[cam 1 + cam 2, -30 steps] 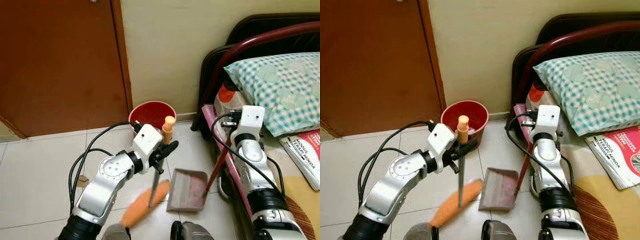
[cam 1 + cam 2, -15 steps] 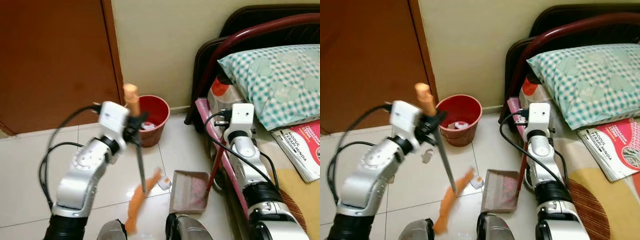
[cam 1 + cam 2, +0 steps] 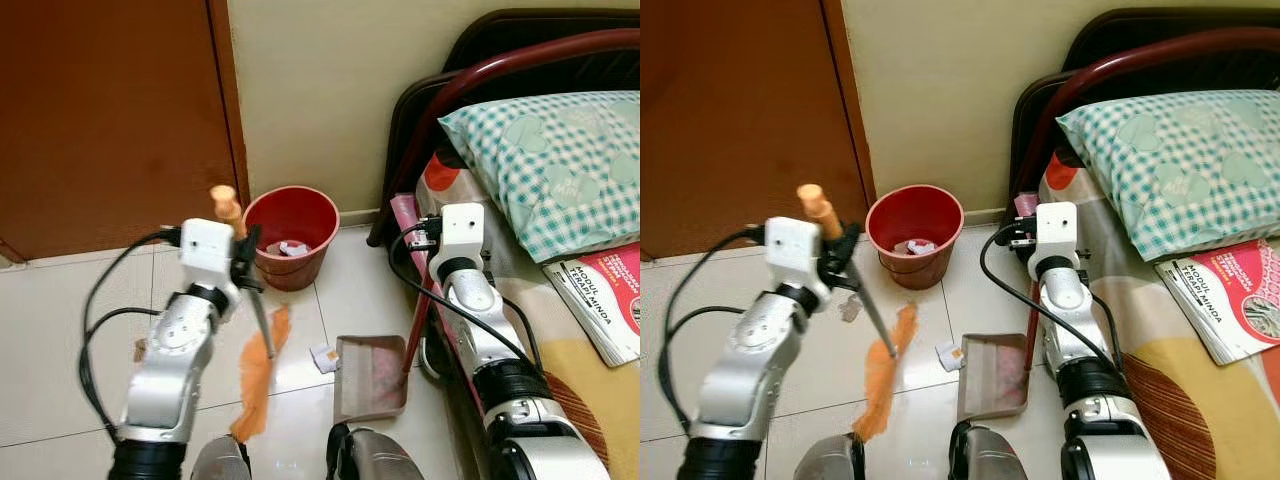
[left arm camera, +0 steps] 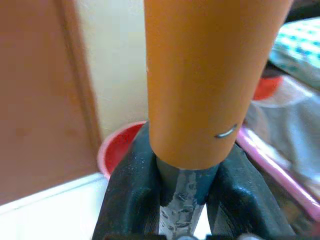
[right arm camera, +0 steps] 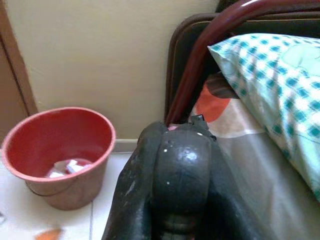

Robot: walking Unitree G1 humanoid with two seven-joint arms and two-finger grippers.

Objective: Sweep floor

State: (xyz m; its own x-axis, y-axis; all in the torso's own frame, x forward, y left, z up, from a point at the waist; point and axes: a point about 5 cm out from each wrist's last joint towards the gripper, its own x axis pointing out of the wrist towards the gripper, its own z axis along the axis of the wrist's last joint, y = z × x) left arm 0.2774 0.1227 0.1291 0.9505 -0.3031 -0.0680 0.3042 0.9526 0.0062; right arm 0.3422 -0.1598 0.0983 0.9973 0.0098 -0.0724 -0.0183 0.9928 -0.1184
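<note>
My left gripper [image 3: 246,263] is shut on the grey shaft of a broom, just below its orange handle end [image 4: 200,75]. The orange broom head [image 3: 258,372] rests on the tiled floor, left of a reddish-brown dustpan [image 3: 371,378]. A small white paper scrap [image 3: 323,357] lies between the broom head and the dustpan's open edge. My right gripper [image 3: 431,284] is shut on the dustpan's dark red upright handle [image 3: 415,330], beside the bed. A red bucket [image 3: 291,236] with paper scraps inside stands against the wall behind the broom.
A bed with a dark curved frame [image 3: 470,95], a checked pillow [image 3: 560,160] and a red-and-white book [image 3: 610,305] fills the right side. A brown door [image 3: 110,120] is at the left. Another small scrap [image 3: 140,350] lies on the tiles behind my left arm.
My left arm has swung the broom leftward, away from the dustpan, and the handle now tilts left. The white scrap shows beside the dustpan. The camera has also shifted.
</note>
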